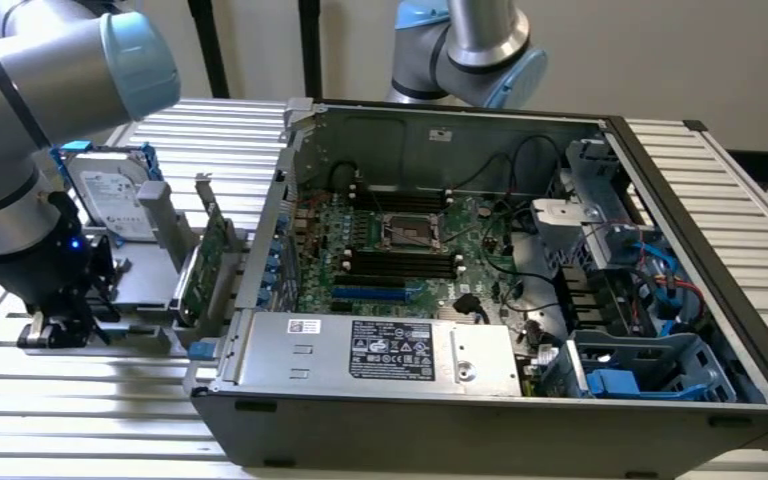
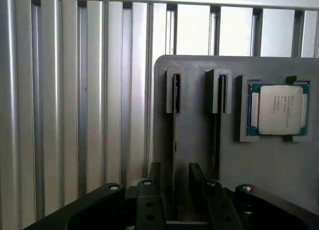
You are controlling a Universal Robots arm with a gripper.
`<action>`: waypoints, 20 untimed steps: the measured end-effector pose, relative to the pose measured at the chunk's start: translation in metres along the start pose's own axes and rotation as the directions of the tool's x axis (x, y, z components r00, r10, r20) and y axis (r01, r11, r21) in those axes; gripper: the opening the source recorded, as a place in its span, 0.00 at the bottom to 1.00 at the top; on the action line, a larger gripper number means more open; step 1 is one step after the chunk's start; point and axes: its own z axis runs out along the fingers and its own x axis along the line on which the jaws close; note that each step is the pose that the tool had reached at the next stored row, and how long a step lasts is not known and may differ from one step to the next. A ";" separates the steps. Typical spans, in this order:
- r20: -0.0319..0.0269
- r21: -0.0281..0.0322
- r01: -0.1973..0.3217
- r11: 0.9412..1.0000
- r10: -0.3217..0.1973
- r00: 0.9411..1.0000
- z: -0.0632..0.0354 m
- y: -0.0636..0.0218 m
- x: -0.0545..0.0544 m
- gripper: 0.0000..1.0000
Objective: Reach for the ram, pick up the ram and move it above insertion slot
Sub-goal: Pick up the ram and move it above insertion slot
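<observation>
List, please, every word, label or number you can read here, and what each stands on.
None can be read outright.
Black label on the silver metal power-supply box: too small.
White sticker beside it: blurred.
Silver hard drive with blue rails: label blurred.
Silver-topped square processor chip: print too small.
</observation>
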 end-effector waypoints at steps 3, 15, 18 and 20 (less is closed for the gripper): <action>0.000 -0.001 0.000 1.000 0.000 1.000 0.0003 0.0002 0.000 0.36; 0.000 -0.002 0.000 1.000 0.000 1.000 0.0007 0.0006 0.000 0.13; 0.000 -0.002 0.000 1.000 0.000 1.000 0.0007 0.0006 0.000 0.13; 0.000 -0.002 0.000 1.000 0.000 1.000 0.0007 0.0006 0.000 0.13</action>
